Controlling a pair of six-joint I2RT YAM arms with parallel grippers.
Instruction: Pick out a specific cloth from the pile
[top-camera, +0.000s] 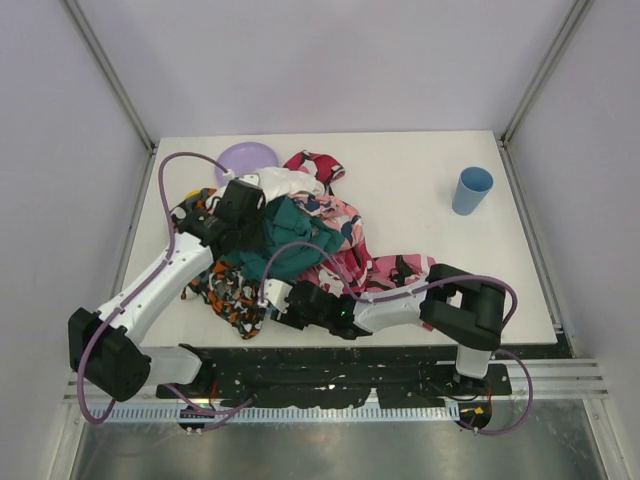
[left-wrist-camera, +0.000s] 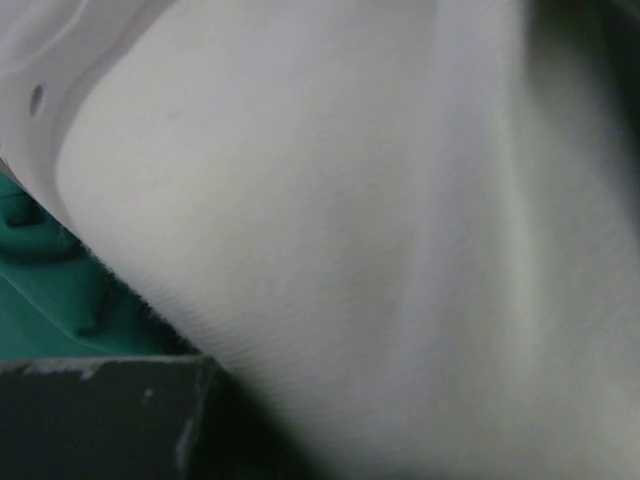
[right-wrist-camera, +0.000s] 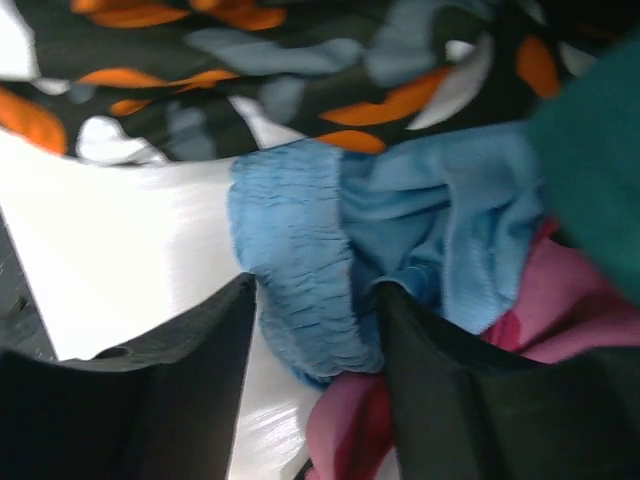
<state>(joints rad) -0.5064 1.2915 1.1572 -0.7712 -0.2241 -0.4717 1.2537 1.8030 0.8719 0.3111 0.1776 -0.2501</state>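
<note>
The cloth (right-wrist-camera: 440, 230), plain sky-blue with a ribbed hem, pokes out from under the pile (top-camera: 300, 240) of teal, white, pink and orange-black garments. In the top view it is hidden. My right gripper (right-wrist-camera: 318, 290) is low at the pile's near edge (top-camera: 285, 297). It is open, its two dark fingers (right-wrist-camera: 190, 370) straddling the ribbed hem, with pink fabric just below. My left gripper (top-camera: 250, 200) is raised at the pile's back left and shut on the white garment (left-wrist-camera: 350, 220), which fills its wrist view. Teal fabric (left-wrist-camera: 40, 300) shows at the left.
A light blue cup (top-camera: 472, 190) stands at the back right of the white table (top-camera: 450, 270). A purple plate (top-camera: 245, 158) lies behind the pile. The orange-black garment (right-wrist-camera: 300, 60) lies just beyond the blue hem. Bare tabletop (right-wrist-camera: 130, 230) shows left of the right fingers.
</note>
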